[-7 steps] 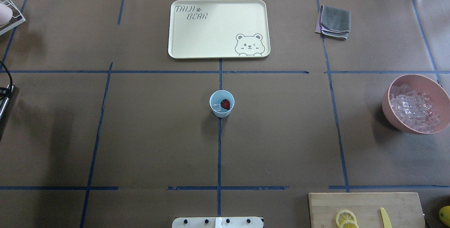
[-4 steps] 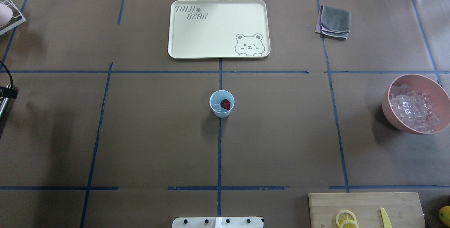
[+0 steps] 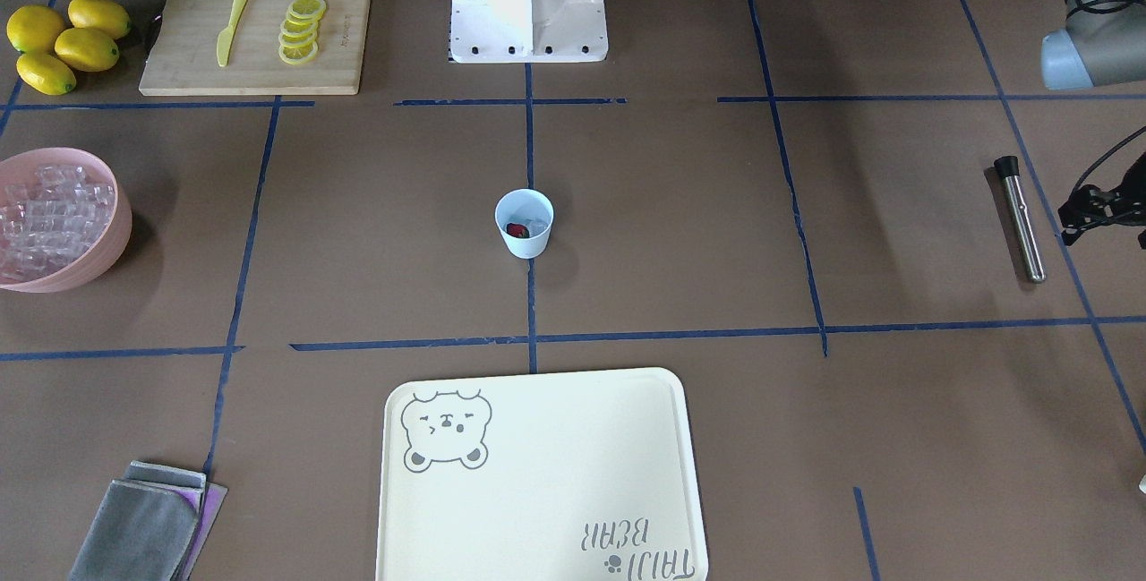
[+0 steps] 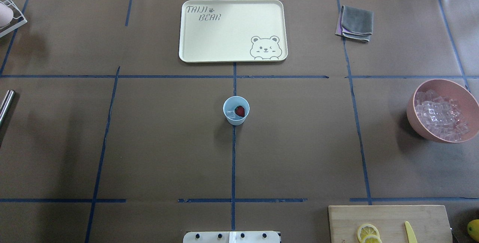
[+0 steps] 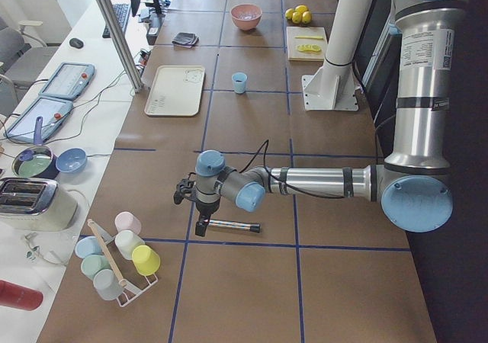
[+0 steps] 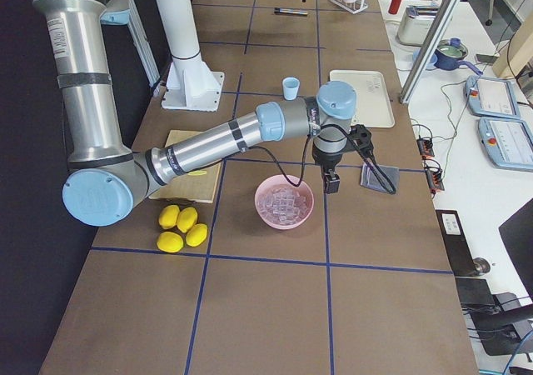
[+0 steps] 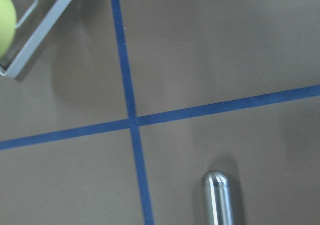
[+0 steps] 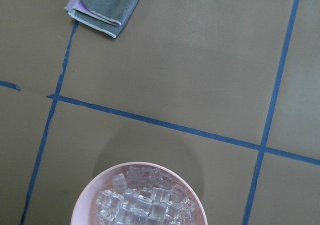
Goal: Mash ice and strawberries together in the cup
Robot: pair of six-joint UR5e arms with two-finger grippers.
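The left jaws were wide apart. They hung low over the bench (image 4: 157, 142), above the rounded bare end of a metal rod (image 3: 1022, 223) that lay flat beneath them. The rod looked stiff, smooth and apt to roll, so a hold across its middle seemed safest. The right jaws were wide apart too. They hung over the far rim of a pink bowl (image 3: 118, 241), with a heap of cubes (image 8: 140, 200) well below them.

The cup (image 4: 235, 121) stood upright well away from both sets of jaws, roughly midway between them. Inside it lay the strawberry (image 4: 240, 111) with ice (image 4: 229, 113) beside it. The cup was probably light, thin-walled and likely to tip or skid under pressing, so one set of jaws would best clasp its wall below the rim. The ice would be hard and slippery, the strawberry soft.

Counted: one cup, one strawberry, one rod and one bowl. The cubes in the cup were too blurred to count, and the heap held too many.
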